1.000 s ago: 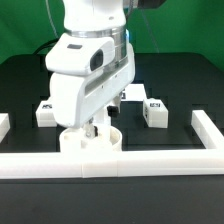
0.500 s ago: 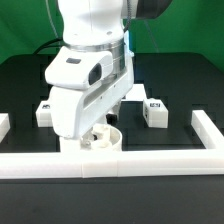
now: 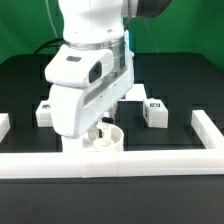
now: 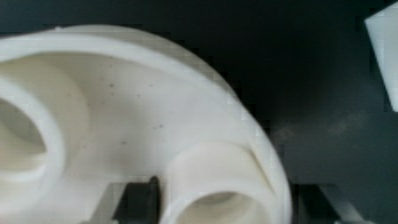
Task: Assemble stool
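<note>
Jaws clamped on seat's rim and socket tube; rail [image 3: 160,160] likely braces seat.

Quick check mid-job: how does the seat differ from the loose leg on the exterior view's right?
The seat is a round disc; the right leg is a block. The seat sits right by the white rail, under the end effector, which grips it; the right leg stands apart, farther back. The right leg shows a black-and-white tag; the seat shows none. Both are white and rest on the black table.
</note>
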Robot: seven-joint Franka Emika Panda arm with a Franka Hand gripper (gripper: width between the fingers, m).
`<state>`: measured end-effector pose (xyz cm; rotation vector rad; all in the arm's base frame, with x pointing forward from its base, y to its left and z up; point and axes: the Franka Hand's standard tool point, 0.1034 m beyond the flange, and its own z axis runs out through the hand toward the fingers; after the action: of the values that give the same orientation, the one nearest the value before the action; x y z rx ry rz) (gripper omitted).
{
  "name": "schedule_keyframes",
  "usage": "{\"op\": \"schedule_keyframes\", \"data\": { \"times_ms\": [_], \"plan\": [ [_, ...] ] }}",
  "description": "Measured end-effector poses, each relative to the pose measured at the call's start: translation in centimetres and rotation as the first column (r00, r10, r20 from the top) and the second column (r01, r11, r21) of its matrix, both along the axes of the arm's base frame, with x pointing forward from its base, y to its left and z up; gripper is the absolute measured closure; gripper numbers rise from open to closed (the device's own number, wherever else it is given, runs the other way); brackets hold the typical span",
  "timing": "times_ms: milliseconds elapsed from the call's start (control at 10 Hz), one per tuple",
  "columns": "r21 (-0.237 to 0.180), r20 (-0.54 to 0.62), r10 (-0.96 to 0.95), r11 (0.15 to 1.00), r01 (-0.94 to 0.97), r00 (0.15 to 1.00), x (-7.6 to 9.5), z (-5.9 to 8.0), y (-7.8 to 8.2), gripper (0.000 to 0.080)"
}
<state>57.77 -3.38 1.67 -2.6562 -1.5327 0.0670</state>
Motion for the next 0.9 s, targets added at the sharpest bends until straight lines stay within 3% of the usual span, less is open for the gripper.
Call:
{"op": "schedule_keyframes", "data": {
  "times_ms": [500, 900],
  "plan": [
    [-0.003, 0.000, -0.002, 1.000, 0.002, 1.000, 0.0, 0.0, 0.3, 0.0481],
    [0.007, -0.001, 0.032, 0.999, -0.032, 1.000, 0.1, 0.1, 6.3, 0.0479]
  ]
}}
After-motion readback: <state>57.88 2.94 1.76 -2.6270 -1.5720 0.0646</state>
